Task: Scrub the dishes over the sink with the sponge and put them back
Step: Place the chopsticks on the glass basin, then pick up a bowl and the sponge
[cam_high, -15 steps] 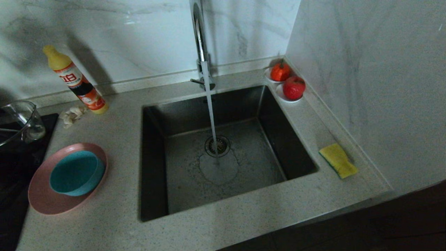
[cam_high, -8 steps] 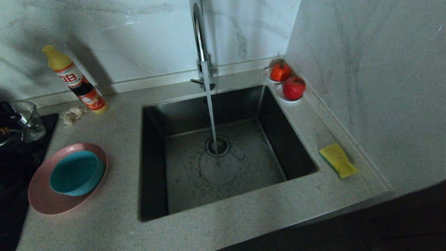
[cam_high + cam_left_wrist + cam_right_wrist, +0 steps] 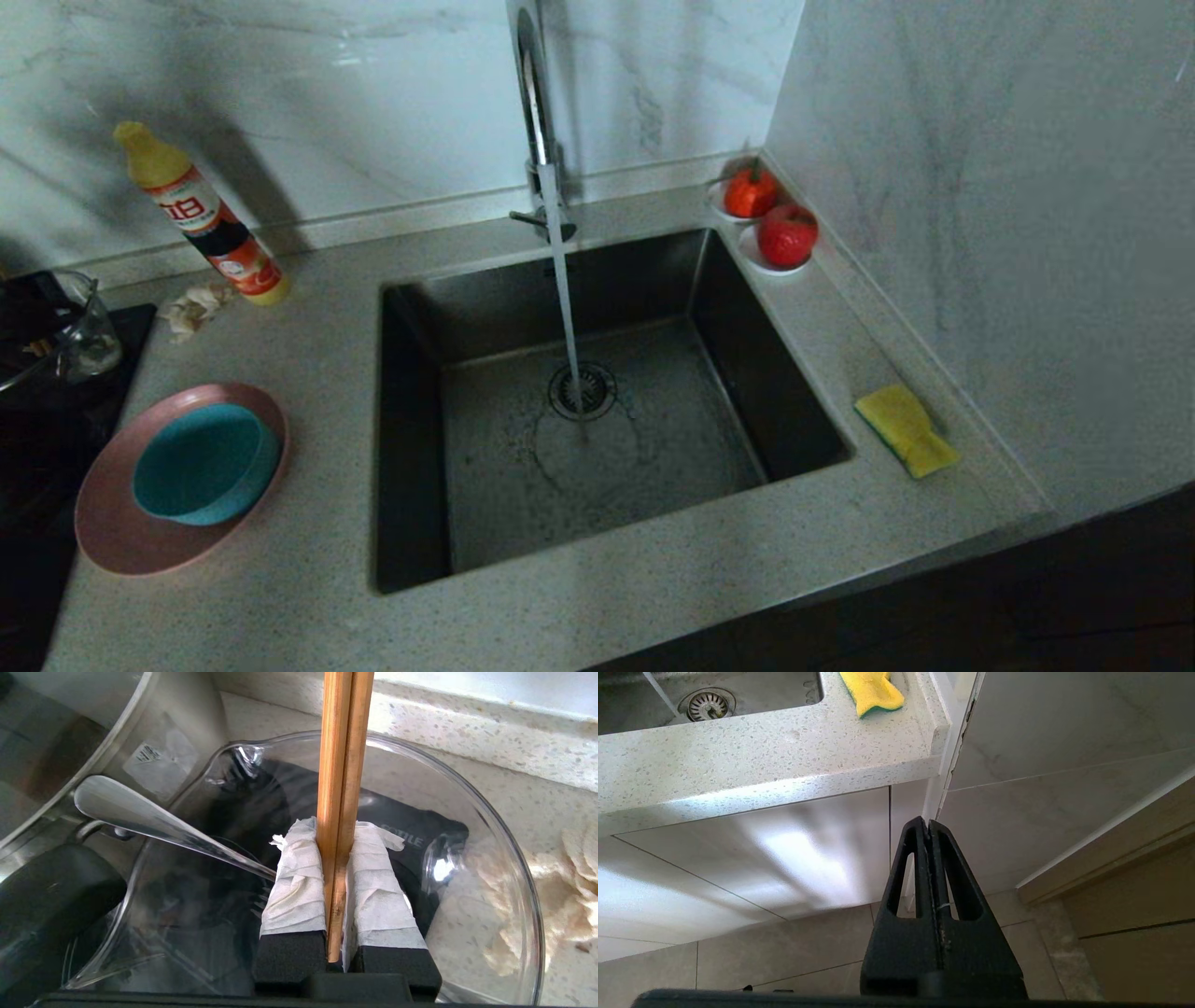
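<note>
The pink plate point(image 3: 112, 532) lies on the counter left of the sink point(image 3: 672, 467), and the teal bowl point(image 3: 201, 462) sits in it. On the counter to the sink's right lies the yellow sponge point(image 3: 906, 431) point(image 3: 873, 690). My left gripper point(image 3: 336, 828), its fingers wrapped in white tape, is shut on a pair of wooden chopsticks point(image 3: 343, 742) over the clear glass pot point(image 3: 490, 858). In the head view it is a dark shape point(image 3: 23, 317) at the far left edge. My right gripper point(image 3: 928, 823) hangs shut and empty above counter height, just out past the front edge.
Water runs from the chrome tap point(image 3: 532, 93) onto the drain point(image 3: 583, 390). A detergent bottle point(image 3: 201, 219) and a beige cloth wad point(image 3: 191, 308) stand behind the plate. Two red fruits on saucers point(image 3: 770, 219) sit in the back right corner. A metal spoon point(image 3: 154, 816) leans in the pot.
My left gripper has come into the head view at the far left edge, over the glass pot. Nothing else has moved.
</note>
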Tool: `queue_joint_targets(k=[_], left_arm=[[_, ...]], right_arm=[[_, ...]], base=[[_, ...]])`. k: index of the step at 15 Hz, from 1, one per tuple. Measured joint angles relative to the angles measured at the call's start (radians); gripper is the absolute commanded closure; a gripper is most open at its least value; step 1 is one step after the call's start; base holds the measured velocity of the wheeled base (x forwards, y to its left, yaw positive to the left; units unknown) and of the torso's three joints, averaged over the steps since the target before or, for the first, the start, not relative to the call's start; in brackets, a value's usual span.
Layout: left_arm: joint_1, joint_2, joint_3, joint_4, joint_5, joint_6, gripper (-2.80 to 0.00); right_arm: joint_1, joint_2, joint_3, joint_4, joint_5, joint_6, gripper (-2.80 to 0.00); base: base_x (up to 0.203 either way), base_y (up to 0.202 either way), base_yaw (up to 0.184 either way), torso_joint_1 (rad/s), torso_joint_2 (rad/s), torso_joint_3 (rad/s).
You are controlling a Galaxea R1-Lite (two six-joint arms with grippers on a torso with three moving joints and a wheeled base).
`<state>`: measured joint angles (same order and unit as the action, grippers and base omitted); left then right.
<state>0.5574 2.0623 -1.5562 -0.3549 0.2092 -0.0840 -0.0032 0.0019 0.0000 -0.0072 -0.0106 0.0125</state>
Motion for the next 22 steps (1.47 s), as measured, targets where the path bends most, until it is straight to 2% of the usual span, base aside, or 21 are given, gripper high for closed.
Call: queue_joint_targets(k=[3,4,10,12,18,20,22], left_arm=[[-0.002,0.0,0.01,0.007,0.005,-0.001,0.0],[-0.003,0.0,0.013,0.008,0.007,-0.001,-2.8],[-0.003,-0.005,0.018,0.005,0.01,-0.005,-2.8],[-0.002,-0.019,0.011,0.003,0.01,-0.032,-2.8],[0.004,-0.148,-0.071,0.011,0.008,-0.042,-2.8],[0.006,-0.206,-0.081,0.049,0.001,-0.042,-2.8],[0.007,-0.279,-0.083,0.141,-0.027,-0.046,-2.8]], right_arm=[[0.0,0.0,0.0,0.0,0.0,0.0,0.0],[0.0,0.0,0.0,0.0,0.0,0.0,0.0],[0.0,0.0,0.0,0.0,0.0,0.0,0.0],[0.0,0.0,0.0,0.0,0.0,0.0,0.0],[0.0,0.0,0.0,0.0,0.0,0.0,0.0],[0.0,0.0,0.0,0.0,0.0,0.0,0.0],[0.0,0.0,0.0,0.0,0.0,0.0,0.0]], base=[[0.0,0.0,0.0,0.0,0.0,0.0],[0.0,0.0,0.0,0.0,0.0,0.0],[0.0,0.0,0.0,0.0,0.0,0.0],[0.0,0.0,0.0,0.0,0.0,0.0],[0.0,0.0,0.0,0.0,0.0,0.0],[0.0,0.0,0.0,0.0,0.0,0.0],[0.0,0.0,0.0,0.0,0.0,0.0]])
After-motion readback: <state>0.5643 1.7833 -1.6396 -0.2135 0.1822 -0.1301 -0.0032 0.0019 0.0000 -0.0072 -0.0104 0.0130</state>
